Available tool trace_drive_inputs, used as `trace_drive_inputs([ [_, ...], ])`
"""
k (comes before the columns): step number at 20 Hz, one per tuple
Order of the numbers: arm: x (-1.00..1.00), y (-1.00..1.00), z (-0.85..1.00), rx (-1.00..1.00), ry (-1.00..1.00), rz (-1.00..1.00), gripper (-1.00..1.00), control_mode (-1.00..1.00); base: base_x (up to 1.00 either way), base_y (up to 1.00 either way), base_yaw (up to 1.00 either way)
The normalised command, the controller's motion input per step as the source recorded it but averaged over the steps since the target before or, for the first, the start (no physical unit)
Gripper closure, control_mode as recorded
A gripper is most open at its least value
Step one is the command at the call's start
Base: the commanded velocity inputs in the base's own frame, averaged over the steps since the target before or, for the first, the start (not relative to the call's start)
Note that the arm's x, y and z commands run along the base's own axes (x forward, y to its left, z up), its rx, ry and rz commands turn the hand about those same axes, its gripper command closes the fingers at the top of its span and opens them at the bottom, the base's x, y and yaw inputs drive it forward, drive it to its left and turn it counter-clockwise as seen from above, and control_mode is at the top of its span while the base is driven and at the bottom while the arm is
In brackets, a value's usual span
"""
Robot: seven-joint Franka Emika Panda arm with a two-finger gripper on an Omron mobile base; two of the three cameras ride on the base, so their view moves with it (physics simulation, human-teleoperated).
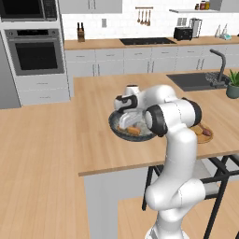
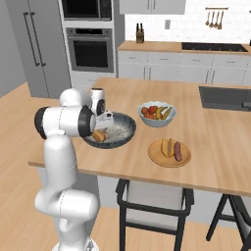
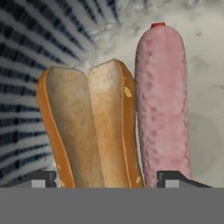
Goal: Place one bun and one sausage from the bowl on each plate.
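Item — bowl (image 2: 128, 128): I see one bun (image 3: 89, 131) and one sausage (image 3: 164, 105) side by side inside; gripper (image 3: 106, 178) spread wide astride the bun — nothing held.

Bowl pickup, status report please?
Tool open, straddling bun in dark bowl. Sausage lies touching bun's side. Wooden plate already loaded.
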Motion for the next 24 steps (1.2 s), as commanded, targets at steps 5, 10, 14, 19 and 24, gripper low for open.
trace_drive_inputs([
  [5,0.41,-0.46,0.00,0.00,-0.08,0.00,-1.00,-1.00,0.00,0.00,0.00],
  [10,0.17,-0.23,-0.20,0.00,-0.01,0.00,-1.00,-1.00,0.00,0.00,0.00],
  [14,-0.04,0.00,-0.43,0.00,0.00,0.00,-1.00,-1.00,0.00,0.00,0.00],
  [19,0.00,0.00,0.00,0.00,0.00,0.00,1.00,-1.00,0.00,0.00,0.00],
  [24,-0.01,0.00,0.21,0.00,0.00,0.00,1.00,-1.00,0.00,0.00,0.00],
])
